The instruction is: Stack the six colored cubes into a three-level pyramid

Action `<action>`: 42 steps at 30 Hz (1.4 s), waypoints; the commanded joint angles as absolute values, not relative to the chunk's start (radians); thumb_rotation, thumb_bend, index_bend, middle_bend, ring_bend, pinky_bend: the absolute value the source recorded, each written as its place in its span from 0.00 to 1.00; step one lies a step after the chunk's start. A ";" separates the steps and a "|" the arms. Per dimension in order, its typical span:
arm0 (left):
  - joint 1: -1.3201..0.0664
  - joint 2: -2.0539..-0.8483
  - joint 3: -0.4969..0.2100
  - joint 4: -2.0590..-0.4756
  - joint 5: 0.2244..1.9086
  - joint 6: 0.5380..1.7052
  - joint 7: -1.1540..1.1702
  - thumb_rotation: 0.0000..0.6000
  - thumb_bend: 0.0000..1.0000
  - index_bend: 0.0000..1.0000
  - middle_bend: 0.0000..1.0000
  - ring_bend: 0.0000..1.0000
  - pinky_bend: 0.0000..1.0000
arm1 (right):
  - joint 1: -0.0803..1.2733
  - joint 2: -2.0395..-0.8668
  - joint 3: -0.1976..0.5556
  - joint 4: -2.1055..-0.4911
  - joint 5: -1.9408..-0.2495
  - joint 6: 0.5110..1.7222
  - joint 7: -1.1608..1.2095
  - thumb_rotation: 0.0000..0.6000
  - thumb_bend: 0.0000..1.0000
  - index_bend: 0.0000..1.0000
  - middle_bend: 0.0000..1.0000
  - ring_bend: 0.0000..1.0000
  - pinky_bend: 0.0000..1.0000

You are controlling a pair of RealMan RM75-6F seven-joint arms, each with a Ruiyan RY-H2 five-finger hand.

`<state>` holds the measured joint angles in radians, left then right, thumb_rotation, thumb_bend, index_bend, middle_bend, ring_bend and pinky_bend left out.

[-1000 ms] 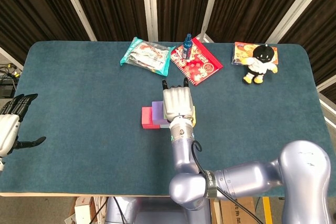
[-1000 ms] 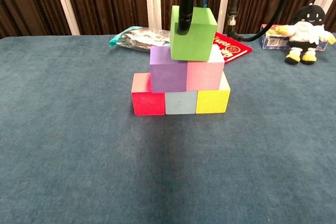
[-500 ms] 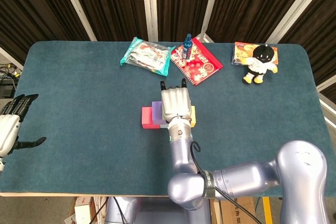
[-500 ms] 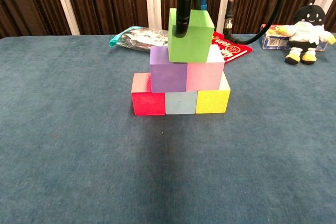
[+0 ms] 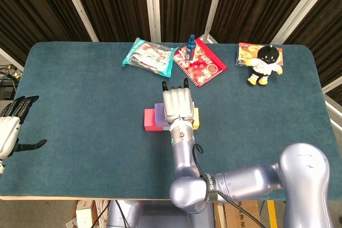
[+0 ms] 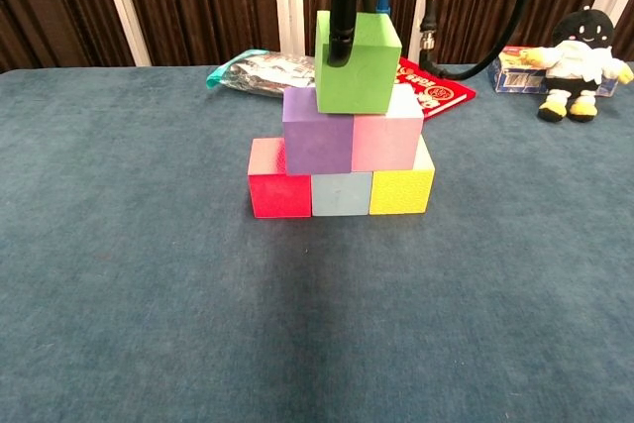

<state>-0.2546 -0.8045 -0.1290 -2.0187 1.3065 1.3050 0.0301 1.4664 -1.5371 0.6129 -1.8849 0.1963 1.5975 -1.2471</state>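
Since a second ago your right hand (image 5: pixel 176 105) has carried the green cube (image 6: pixel 358 63) a little leftward, so it now sits over the seam between the purple cube (image 6: pixel 317 132) and the pink cube (image 6: pixel 387 132). Whether green is touching them or just above, you cannot tell from the chest view. Your fingers (image 6: pixel 340 37) are closed down the cube's front face, holding it from above.

Bottom row on the blue table (image 6: pixel 149 294): red cube (image 6: pixel 278 185), light blue cube (image 6: pixel 342 194), yellow cube (image 6: pixel 402 191), side by side and touching. Purple and pink rest on them.

Your left hand (image 5: pixel 13 124) is at the table's left edge, well apart from the stack, fingers spread, holding nothing.

Far side of the table: snack packet (image 5: pixel 149 56), red booklet (image 5: pixel 200 63), small blue bottle (image 5: pixel 191 41), plush toy (image 5: pixel 264 63).
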 commanded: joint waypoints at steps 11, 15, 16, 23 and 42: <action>-0.254 -0.804 -0.128 -2.020 1.309 1.306 0.029 1.00 0.13 0.00 0.07 0.04 0.09 | 1.460 -1.541 0.616 -1.882 0.197 1.601 -1.259 1.00 0.29 0.00 0.42 0.34 0.04; -0.254 -0.803 -0.128 -2.020 1.310 1.305 0.029 1.00 0.13 0.00 0.07 0.04 0.09 | 1.458 -1.543 0.617 -1.884 0.197 1.601 -1.260 1.00 0.29 0.00 0.42 0.34 0.04; -0.254 -0.803 -0.128 -2.020 1.310 1.306 0.028 1.00 0.13 0.00 0.07 0.04 0.09 | 1.458 -1.544 0.618 -1.884 0.197 1.601 -1.260 1.00 0.29 0.00 0.42 0.34 0.04; -0.254 -0.803 -0.128 -2.019 1.311 1.305 0.027 1.00 0.13 0.00 0.07 0.04 0.09 | 1.457 -1.547 0.617 -1.882 0.192 1.602 -1.264 1.00 0.29 0.00 0.42 0.34 0.04; -0.255 -0.805 -0.126 -2.018 1.311 1.301 0.031 1.00 0.13 0.00 0.07 0.04 0.09 | 1.451 -1.554 0.613 -1.873 0.180 1.598 -1.273 1.00 0.29 0.00 0.42 0.34 0.04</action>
